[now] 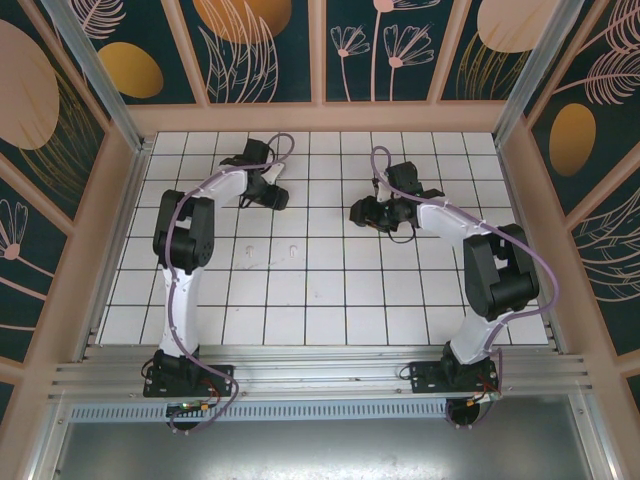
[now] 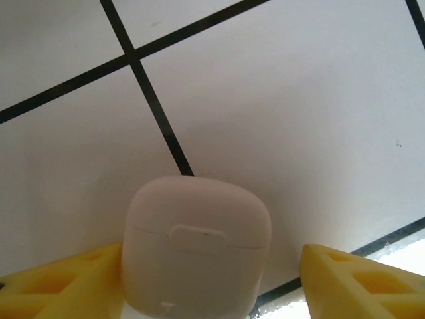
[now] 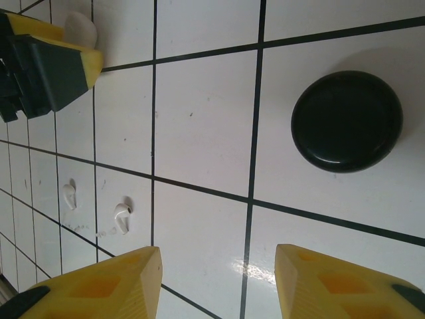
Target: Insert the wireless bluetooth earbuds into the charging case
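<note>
A white charging case [image 2: 197, 246] with its lid closed lies on the tiled floor between the yellow fingers of my left gripper [image 2: 212, 266]. The left finger [image 2: 73, 279] touches the case; the right finger [image 2: 358, 282] stands clear of it, so the jaws are open. My right gripper [image 3: 218, 266] hovers open over bare tile with nothing between its fingers. Ahead of it to the right lies a round black charging case [image 3: 346, 121], closed. Two white earbuds [image 3: 121, 216] [image 3: 70, 195] lie on the floor to its left. From above, the left gripper [image 1: 270, 194] and right gripper [image 1: 375, 213] are at the back of the floor.
The floor is white tile with dark grout [image 1: 320, 290], walled by a wooden frame with patterned panels [image 1: 320, 115]. In the right wrist view the left gripper [image 3: 50, 63] and the white case [image 3: 81, 28] sit at the top left. The white earbuds [image 1: 290, 246] lie mid-floor.
</note>
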Robot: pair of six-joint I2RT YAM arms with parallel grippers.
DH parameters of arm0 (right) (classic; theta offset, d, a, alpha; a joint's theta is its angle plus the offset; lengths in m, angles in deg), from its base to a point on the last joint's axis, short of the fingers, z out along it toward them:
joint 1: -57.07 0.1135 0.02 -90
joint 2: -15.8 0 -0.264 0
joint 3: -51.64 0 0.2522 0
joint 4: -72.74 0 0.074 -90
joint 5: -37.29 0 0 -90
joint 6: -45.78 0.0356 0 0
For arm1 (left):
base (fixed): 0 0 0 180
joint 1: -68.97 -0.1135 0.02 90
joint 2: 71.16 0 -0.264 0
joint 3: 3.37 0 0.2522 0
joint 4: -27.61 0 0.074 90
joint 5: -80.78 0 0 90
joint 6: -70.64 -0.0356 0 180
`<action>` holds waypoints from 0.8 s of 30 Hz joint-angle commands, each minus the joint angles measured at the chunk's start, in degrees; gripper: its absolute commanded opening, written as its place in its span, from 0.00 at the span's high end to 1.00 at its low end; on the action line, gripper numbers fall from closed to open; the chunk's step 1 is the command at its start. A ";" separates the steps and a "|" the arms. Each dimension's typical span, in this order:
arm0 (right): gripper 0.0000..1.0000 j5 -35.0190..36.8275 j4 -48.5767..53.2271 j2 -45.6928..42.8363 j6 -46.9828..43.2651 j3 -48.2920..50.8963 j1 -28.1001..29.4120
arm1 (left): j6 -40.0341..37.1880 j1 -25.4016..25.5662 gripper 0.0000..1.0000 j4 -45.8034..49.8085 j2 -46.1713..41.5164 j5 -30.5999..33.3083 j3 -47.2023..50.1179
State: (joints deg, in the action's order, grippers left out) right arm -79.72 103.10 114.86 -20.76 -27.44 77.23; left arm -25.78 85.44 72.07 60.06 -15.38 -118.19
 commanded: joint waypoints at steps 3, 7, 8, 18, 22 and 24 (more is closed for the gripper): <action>0.52 -0.41 -0.75 -3.17 0.79 1.51 0.43 | -1.50 0.50 0.44 2.49 1.29 2.68 0.70; 0.52 -0.93 -1.86 -3.79 1.79 2.10 0.48 | -1.54 0.61 0.55 -0.05 -0.89 2.06 3.26; 0.52 -1.07 -2.24 -4.10 2.21 2.28 0.43 | -1.53 0.58 0.57 -1.21 -2.04 1.59 4.37; 0.52 -1.46 -9.17 -8.22 10.10 3.74 0.55 | -1.14 3.81 0.72 -11.86 -16.00 -8.41 16.54; 0.52 -0.51 -11.19 -11.35 12.43 3.59 2.09 | 0.73 4.32 0.73 -18.71 -24.12 -14.69 24.36; 0.52 1.03 -11.18 -12.85 12.70 2.89 3.73 | 2.03 4.55 0.74 -23.04 -28.21 -18.44 28.41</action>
State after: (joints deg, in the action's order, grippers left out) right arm -79.52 94.81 105.14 -10.51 -24.16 78.76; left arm -25.76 90.14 57.05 37.05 -26.66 -93.62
